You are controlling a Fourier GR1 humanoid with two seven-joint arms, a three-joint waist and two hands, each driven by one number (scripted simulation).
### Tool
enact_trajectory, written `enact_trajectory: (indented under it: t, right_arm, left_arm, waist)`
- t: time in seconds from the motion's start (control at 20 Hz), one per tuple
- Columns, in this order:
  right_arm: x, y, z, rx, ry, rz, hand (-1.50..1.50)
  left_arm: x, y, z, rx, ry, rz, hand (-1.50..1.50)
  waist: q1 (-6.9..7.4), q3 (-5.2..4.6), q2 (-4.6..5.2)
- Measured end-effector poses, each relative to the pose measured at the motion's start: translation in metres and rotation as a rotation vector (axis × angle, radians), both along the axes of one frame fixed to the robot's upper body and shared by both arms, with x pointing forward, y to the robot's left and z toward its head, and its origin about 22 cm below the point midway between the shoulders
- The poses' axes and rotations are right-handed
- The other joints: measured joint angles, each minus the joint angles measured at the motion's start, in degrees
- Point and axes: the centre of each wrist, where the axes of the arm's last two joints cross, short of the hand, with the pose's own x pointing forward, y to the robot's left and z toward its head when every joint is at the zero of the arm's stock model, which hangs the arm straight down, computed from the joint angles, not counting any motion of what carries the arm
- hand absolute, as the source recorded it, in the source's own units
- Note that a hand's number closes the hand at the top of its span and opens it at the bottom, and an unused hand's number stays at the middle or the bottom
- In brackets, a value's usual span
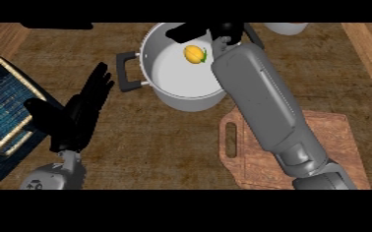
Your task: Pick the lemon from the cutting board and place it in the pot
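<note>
The yellow lemon (pixel 194 54) lies inside the grey pot (pixel 166 86), toward its far side, with nothing holding it. My right hand (pixel 198 31) hovers over the pot's far rim just above the lemon, fingers spread and apart from it. Its grey forearm crosses the pot's right edge. The wooden cutting board (pixel 330 140) lies at the lower right with nothing on it, partly hidden by that forearm. My left hand (pixel 80 109) rests open at the left, fingers up, holding nothing.
The pot's black side handle (pixel 129 72) sticks out toward my left hand. A dark blue striped object (pixel 15 103) sits at the left edge. A white vessel (pixel 287 27) shows at the top right.
</note>
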Motion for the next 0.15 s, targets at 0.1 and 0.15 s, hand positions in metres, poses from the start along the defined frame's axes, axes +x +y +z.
enact_trajectory:
  t: [0.1, 0.15]
  right_arm:
    - [0.0003, -0.0024, 0.0043, 0.062, -0.06, -0.041, -1.5]
    - [0.0021, -0.008, 0.0045, 0.087, -0.086, -0.063, -1.5]
  left_arm:
    - [0.0013, 0.0062, 0.0018, 0.003, 0.002, 0.006, 0.0]
    - [0.003, 0.0073, 0.0003, 0.001, 0.004, 0.008, 0.0]
  waist:
    - [-0.33, -0.01, -0.08]
    - [-0.58, -0.01, -0.08]
